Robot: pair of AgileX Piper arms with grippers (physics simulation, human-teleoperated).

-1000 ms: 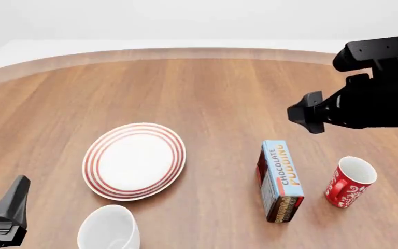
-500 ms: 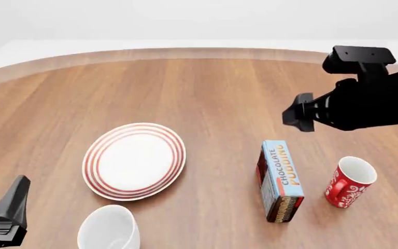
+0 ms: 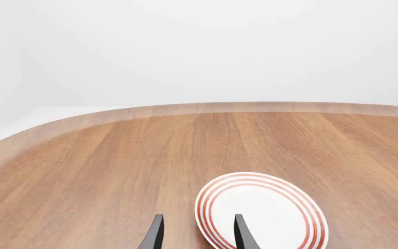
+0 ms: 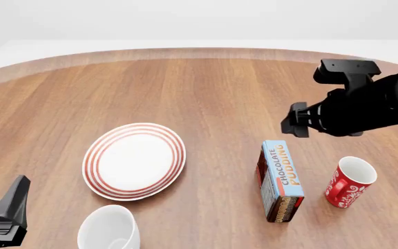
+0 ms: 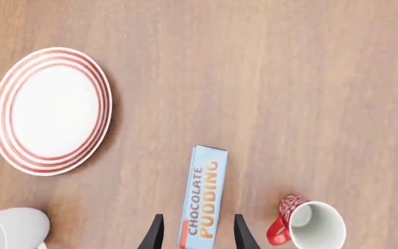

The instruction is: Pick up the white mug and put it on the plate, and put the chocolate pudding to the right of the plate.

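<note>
Two pincers are out, and both are spread apart with nothing between the tips. The right gripper [image 5: 195,232] hangs high over the chocolate pudding [image 5: 202,197], and the near end of the box sits right between its tips in the right wrist view. The red mug [image 4: 349,181] stands just beside the box, on the pincer's right. The plate [image 4: 134,161] lies well off to its left. The left gripper [image 3: 195,232] waits low, with the white mug [image 4: 109,228] close on its right and the plate ahead of it.

I think the box is light, stiff cardboard. Pinching its long, thin sides near the middle looks safest. The mug looks smooth, slippery and breakable.
</note>
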